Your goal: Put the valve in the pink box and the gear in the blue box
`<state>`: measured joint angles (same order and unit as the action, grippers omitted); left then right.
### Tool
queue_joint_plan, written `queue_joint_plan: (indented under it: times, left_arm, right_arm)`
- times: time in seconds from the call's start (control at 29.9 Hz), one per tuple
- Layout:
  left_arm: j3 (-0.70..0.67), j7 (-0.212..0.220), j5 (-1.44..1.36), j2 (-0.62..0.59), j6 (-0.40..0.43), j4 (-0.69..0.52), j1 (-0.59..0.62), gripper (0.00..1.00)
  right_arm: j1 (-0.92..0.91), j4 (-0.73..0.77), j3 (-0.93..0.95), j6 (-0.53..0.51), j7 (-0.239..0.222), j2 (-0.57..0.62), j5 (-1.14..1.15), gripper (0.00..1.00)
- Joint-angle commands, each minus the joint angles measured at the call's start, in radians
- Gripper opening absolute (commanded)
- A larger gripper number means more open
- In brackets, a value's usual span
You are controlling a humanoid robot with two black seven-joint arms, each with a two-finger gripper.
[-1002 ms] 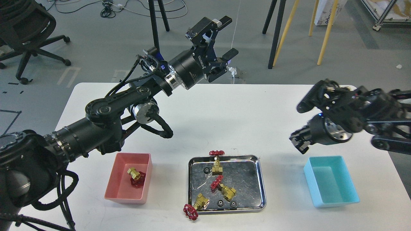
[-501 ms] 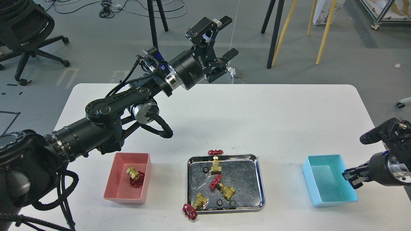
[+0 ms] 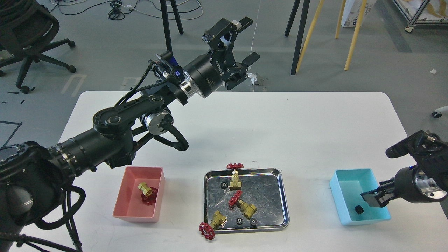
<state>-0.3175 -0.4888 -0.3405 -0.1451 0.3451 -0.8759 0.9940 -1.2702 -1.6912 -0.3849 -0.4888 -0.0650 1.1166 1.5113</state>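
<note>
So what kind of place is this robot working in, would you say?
Probably a robotics lab or workshop: a white table on a bare grey floor, loose cables, tripod legs and an office chair behind it.

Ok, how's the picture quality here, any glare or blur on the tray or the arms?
Head view: even, soft lighting, and the left arm throws a faint shadow on the white table. The steel tray has a bright rim but no strong glare inside, so the small black gears are easy to pick out. The left gripper is sharp. The right gripper over the blue box is dark, with little detail.
</note>
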Motion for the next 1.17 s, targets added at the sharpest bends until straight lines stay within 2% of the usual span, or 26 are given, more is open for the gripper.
queue_joint_plan:
  times: [0.0,0.1,0.23,0.37,0.5,0.67,0.77,0.9,1.14]
  left_arm:
    - [0.001,0.000,-0.002,-0.011,0.000,0.000,0.000,0.99]
    - [0.001,0.000,-0.002,-0.039,0.021,0.009,0.003,0.99]
    - [-0.095,0.000,0.012,-0.142,0.144,0.011,0.011,0.99]
    - [-0.163,0.000,0.072,-0.243,0.144,0.012,0.022,0.99]
    - [-0.166,0.000,0.149,-0.343,0.144,0.031,0.015,0.99]
    - [-0.173,0.000,0.181,-0.337,0.144,0.090,-0.021,0.99]
    - [-0.204,0.000,0.207,-0.320,0.144,0.090,-0.066,0.99]
    - [-0.239,0.000,0.207,-0.303,0.144,0.092,-0.080,0.99]
    - [-0.229,0.000,0.199,-0.294,0.144,0.109,-0.086,0.99]
  right_arm:
    - [0.000,0.065,0.142,0.000,0.016,-0.006,-0.081,1.00]
    - [0.000,0.160,0.288,0.000,0.017,-0.052,-0.337,1.00]
    - [0.008,0.359,0.489,0.019,0.019,-0.148,-0.884,1.00]
    - [0.015,0.585,0.642,0.003,0.025,-0.273,-1.366,1.00]
    - [0.058,0.763,0.750,0.000,0.053,-0.400,-1.681,1.00]
    - [0.182,0.982,0.851,0.000,0.050,-0.589,-1.767,1.00]
    - [0.219,1.051,0.894,0.000,0.044,-0.655,-1.767,1.00]
    - [0.222,1.067,0.900,0.000,0.040,-0.692,-1.767,1.00]
    - [0.221,1.067,0.955,0.000,0.042,-0.690,-1.767,1.00]
